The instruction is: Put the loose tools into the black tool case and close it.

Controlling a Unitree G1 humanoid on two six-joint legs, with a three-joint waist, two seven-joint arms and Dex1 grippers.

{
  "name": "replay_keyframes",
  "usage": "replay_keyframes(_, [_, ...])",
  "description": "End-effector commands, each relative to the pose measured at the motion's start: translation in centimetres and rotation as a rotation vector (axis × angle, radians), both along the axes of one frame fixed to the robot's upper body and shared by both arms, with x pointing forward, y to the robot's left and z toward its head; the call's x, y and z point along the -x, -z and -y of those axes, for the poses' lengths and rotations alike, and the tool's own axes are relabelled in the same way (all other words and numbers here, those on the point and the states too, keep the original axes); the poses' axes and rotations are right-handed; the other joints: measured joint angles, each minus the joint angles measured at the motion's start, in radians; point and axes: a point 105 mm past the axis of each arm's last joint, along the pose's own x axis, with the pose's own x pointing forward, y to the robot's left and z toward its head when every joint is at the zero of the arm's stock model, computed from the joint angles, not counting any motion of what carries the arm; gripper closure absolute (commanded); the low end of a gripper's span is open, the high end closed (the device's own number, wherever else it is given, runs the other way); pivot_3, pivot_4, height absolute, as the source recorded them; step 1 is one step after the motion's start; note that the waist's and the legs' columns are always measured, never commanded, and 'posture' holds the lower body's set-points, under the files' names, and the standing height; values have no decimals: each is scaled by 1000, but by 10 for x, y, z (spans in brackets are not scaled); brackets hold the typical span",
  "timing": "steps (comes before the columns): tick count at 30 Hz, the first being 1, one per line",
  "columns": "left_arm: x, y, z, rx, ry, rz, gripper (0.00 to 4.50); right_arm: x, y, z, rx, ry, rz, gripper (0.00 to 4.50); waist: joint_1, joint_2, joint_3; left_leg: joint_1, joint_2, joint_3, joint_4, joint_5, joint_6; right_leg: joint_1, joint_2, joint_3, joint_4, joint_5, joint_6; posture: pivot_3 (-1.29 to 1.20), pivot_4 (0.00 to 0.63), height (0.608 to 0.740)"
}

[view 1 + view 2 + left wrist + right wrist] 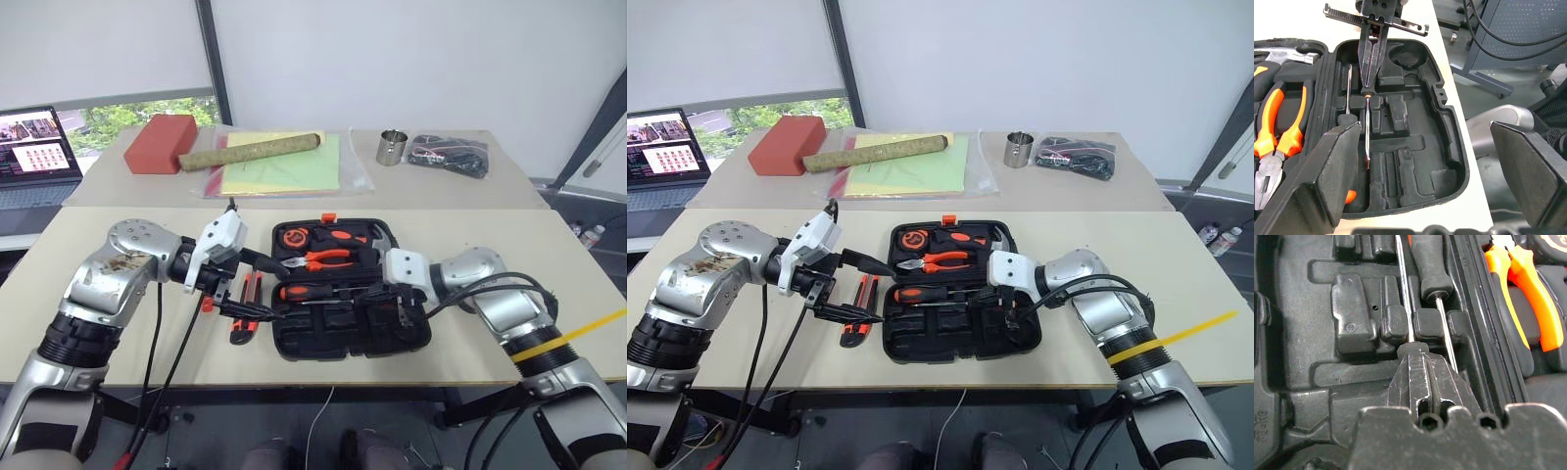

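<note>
A: What sits at the right gripper [1411, 350]?

B: Its black fingers [1422, 377] are pressed together at the black collar of a thin steel shaft [1403, 289], over the black tool case [1308, 367].

A: And beside that shaft?

B: A screwdriver [1431, 264] with a black handle, its own shaft running just alongside. Beyond the screwdriver, across the case's ridge, lie the orange-handled pliers [1528, 289].

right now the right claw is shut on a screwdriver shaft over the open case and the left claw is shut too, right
Not quite: the left claw is open, its fingers wide apart in the left wrist view. The right claw is shut on the screwdriver shaft over the open case.
</note>
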Motion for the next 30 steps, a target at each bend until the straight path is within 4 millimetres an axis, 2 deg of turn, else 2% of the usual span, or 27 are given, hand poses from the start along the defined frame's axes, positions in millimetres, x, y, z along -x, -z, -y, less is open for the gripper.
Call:
replay_keyframes(1, [-4,-7,-10,14,-98,34,0,4,-56,-16,-242,10,-1,4474,0,0,0,-1,0,0,0,0,0,-2,0,0,1,1,-2,0,150,737])
replay_keyframes(2, [-4,-6,-14,22,-133,26,0,6,-67,-17,-290,15,-20,4474,-2,1,1,-2,0,0,0,0,0,-3,0,0,1,4,-8,0,150,737])
replay_keyframes(4, [-3,-5,-20,38,-198,17,0,13,-80,-18,-338,13,-50,4474,-5,1,1,-5,0,1,-1,2,3,-8,0,0,4,4,-9,0,150,737])
replay_keyframes(5, [-3,-3,-29,54,-280,6,0,21,-91,-19,-375,-9,-66,3904,-5,1,1,-8,0,0,0,5,8,-11,0,0,6,4,-10,0,150,737])
replay_keyframes(6, [-1,-2,-37,70,-352,4,0,29,-100,-20,-400,-29,-79,3792,-6,1,1,-9,0,0,-1,5,8,-12,0,0,6,3,-10,0,150,737])
replay_keyframes(9, [8,4,-65,104,-562,-8,0,44,-115,-21,-440,-55,-103,2668,-7,1,1,-10,0,0,-3,4,8,-14,0,-1,5,2,-12,0,150,737])
replay_keyframes(14, [34,20,-115,108,-887,-58,0,59,-114,-20,-431,-71,-122,1063,-6,1,1,-10,0,-1,-4,2,3,-12,0,-1,2,2,-11,0,150,737])
replay_keyframes(16, [44,26,-127,108,-989,-85,0,63,-110,-18,-414,-72,-122,240,3,2,1,-9,0,-2,-4,0,0,-11,0,-1,1,0,-8,0,150,737])
replay_keyframes(17, [49,29,-132,106,-1030,-96,0,65,-108,-17,-407,-68,-122,32,7,2,1,-9,0,-2,-4,0,-1,-11,0,-1,1,-1,-6,0,150,737])
replay_keyframes(19, [53,31,-138,108,-1110,-110,0,66,-105,-15,-398,-60,-117,32,15,1,1,-10,0,-2,-3,-1,-1,-11,-1,-1,1,-2,-3,0,150,737])
replay_keyframes(21, [49,32,-141,121,-1191,-130,0,68,-103,-14,-392,-53,-112,32,21,1,1,-10,-1,-2,-3,-1,-1,-10,-2,0,1,-1,-1,0,150,737])
replay_keyframes(27, [22,32,-124,116,-1270,-217,0,71,-98,-14,-374,-38,-73,32,38,1,1,-9,-2,-2,-3,-1,-1,-10,-2,1,3,1,1,0,150,737])
replay_keyframes(30, [5,34,-115,107,-1306,-281,0,72,-97,-15,-373,-30,-53,32,35,0,1,-10,-3,-1,-3,-1,-1,-10,-1,2,3,5,-6,0,150,737])
